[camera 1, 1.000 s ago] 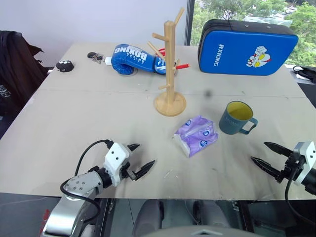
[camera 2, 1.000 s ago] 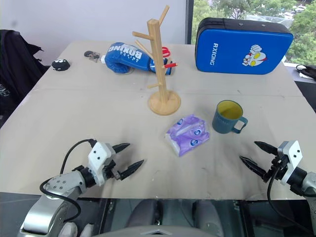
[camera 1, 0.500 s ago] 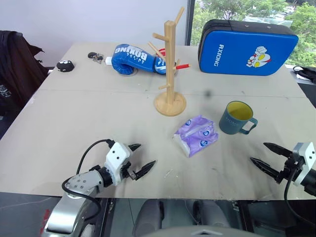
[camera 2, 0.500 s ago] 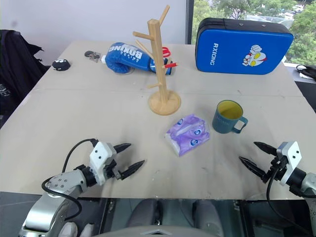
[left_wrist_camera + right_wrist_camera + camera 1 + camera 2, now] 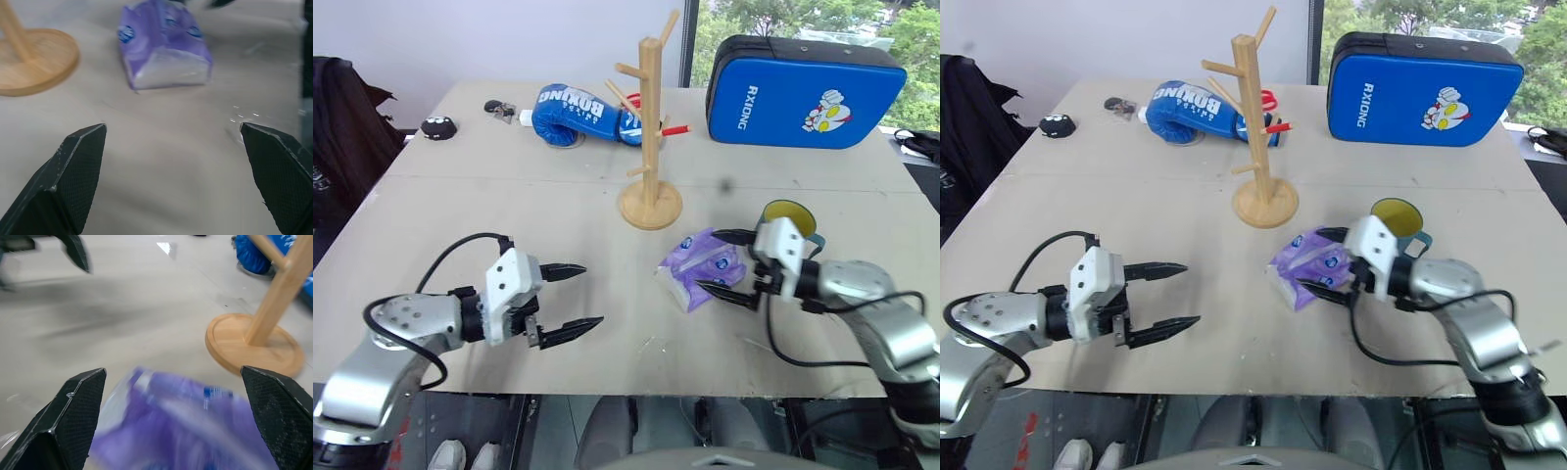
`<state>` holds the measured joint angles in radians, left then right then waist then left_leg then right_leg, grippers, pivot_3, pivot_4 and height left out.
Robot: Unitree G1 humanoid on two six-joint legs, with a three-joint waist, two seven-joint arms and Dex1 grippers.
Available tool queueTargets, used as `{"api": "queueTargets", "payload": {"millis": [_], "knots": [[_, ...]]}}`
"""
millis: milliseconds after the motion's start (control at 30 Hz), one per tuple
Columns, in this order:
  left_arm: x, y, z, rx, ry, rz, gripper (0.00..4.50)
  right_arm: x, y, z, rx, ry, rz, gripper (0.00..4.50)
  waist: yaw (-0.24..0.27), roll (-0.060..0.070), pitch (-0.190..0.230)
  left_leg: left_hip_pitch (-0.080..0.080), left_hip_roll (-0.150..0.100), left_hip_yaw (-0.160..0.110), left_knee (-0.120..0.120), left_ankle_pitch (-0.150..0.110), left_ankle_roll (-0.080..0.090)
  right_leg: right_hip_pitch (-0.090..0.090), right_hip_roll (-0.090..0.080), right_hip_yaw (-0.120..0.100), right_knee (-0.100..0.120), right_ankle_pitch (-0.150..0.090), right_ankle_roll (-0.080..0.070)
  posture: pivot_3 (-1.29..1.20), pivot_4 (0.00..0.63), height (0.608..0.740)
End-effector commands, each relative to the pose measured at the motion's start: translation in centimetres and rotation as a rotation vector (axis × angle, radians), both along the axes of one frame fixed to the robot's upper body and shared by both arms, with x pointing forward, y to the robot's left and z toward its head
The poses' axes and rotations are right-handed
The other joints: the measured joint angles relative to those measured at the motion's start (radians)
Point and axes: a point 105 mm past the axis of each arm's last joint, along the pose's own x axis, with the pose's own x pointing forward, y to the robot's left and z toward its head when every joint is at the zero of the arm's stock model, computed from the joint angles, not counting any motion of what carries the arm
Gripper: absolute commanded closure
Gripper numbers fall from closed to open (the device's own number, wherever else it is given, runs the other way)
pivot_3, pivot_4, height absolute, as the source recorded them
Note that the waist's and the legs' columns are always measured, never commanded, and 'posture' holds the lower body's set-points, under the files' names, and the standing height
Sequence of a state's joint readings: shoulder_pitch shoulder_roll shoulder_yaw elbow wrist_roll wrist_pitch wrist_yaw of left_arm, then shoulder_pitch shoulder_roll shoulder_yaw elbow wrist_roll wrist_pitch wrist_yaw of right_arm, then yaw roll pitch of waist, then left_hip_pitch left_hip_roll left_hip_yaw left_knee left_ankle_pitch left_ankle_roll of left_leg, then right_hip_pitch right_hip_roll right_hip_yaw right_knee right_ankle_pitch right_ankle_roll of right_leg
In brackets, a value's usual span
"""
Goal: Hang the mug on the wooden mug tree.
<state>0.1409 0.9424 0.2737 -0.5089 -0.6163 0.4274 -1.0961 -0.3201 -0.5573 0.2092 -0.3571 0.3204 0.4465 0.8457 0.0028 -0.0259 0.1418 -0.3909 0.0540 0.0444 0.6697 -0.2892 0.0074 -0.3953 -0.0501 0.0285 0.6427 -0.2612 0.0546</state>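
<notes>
Right gripper hangs spread wide over the tissue pack, holding nothing.
Nearest me, the left gripper hovers with its fingers apart above bare table, also holding nothing. Just behind the right one sits the mug, upright, partly hidden by the wrist, its handle facing away from the tree, which stands farther back and toward the left arm. To my eye the reach is off target: the fingers should clear the pack, come round to the mug's rim or body, and leave the handle loop free for a peg.
</notes>
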Motion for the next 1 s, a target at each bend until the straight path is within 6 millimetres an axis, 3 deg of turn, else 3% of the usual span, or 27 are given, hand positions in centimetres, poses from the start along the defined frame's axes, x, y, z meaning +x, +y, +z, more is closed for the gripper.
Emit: {"api": "queueTargets", "payload": {"millis": [33, 133, 200, 300, 500, 567, 600, 733, 900, 1000], "knots": [[-0.8, 0.0, 2.5, 0.006, -0.06, -0.057, 0.0, 0.9, 0.4, -3.6, -0.189, 0.067, -0.006, 0.05, 0.0, -0.001, 0.0, -0.003, 0.0, 0.0, 0.0, 0.0, 0.0, -0.003, 0.0, -0.001, 0.0, 0.0, 0.0, 0.0, 0.15, 0.737], [-0.8, 0.1, 3.3, -0.008, -0.082, -0.051, 0.0, 1.6, 0.1, -6.9, -0.338, 0.163, -0.046, 0.05, -0.003, 0.0, 0.0, -0.009, 0.0, 0.0, 0.0, 0.0, -0.001, -0.008, 0.0, -0.001, 0.0, 0.0, 0.0, 0.0, 0.15, 0.737], [-0.8, 0.1, 3.3, -0.009, -0.08, -0.048, 0.0, 1.7, 0.4, -7.6, -0.328, 0.238, -0.07, 0.05, -0.008, -0.001, -0.001, -0.007, 0.0, 0.002, 0.0, 0.0, -0.001, -0.008, 0.0, 0.0, 0.0, 0.0, 0.0, 0.0, 0.15, 0.737], [-1.1, -0.1, 3.3, -0.015, -0.069, -0.046, 0.0, 1.5, 0.4, -8.0, -0.336, 0.313, -0.089, 0.76, -0.014, -0.003, -0.002, -0.003, 0.001, 0.0, 0.0, -0.002, 0.003, -0.004, 0.002, 0.0, 0.002, 0.0, 0.0, 0.0, 0.15, 0.737], [-1.0, -0.3, 3.1, -0.033, -0.069, -0.027, 0.0, 1.9, 0.7, -6.9, -0.27, 0.332, -0.12, 3.48, -0.011, -0.003, -0.002, 0.012, 0.001, 0.0, 0.0, -0.002, 0.004, 0.009, 0.002, 0.0, 0.002, -0.002, -0.003, 0.0, 0.15, 0.737], [-0.8, -0.2, 3.1, -0.041, -0.079, -0.01, 0.0, 1.9, 1.2, -6.3, -0.222, 0.344, -0.121, 4.18, -0.013, -0.003, -0.002, 0.012, 0.002, 0.0, 0.0, -0.002, 0.004, 0.009, 0.002, 0.0, 0.003, -0.002, -0.003, 0.0, 0.15, 0.737], [-0.7, -0.2, 3.2, -0.05, -0.079, -0.005, 0.0, 1.9, 1.5, -5.8, -0.186, 0.358, -0.12, 4.43, -0.014, -0.003, -0.003, 0.012, 0.001, 0.0, 0.001, -0.002, 0.004, 0.009, 0.002, 0.0, 0.003, -0.002, -0.003, 0.0, 0.15, 0.737], [-0.8, -0.3, 3.2, -0.076, -0.072, 0.0, 0.0, 1.4, 2.2, -2.7, -0.093, 0.3, -0.058, 4.43, -0.016, -0.004, -0.002, 0.01, 0.002, 0.001, 0.0, -0.002, 0.004, 0.008, 0.002, 0.0, 0.003, 0.0, -0.001, 0.0, 0.15, 0.737], [-0.8, -1.2, 4.4, -0.134, -0.079, -0.04, 0.0, 0.2, 1.5, 4.8, 0.119, 0.244, 0.032, 4.43, -0.013, 0.0, 0.001, 0.002, 0.001, 0.0, 0.0, -0.002, 0.003, -0.001, 0.002, 0.0, 0.004, 0.0, 0.0, 0.0, 0.15, 0.737], [-0.5, -2.6, 6.1, -0.213, -0.111, -0.069, 0.0, -0.3, -1.0, 9.0, 0.146, 0.211, 0.03, 4.43, -0.008, 0.001, 0.002, -0.003, 0.001, -0.002, 0.0, -0.002, 0.003, -0.003, 0.001, -0.001, 0.002, 0.0, 0.0, 0.0, 0.15, 0.737]]}}
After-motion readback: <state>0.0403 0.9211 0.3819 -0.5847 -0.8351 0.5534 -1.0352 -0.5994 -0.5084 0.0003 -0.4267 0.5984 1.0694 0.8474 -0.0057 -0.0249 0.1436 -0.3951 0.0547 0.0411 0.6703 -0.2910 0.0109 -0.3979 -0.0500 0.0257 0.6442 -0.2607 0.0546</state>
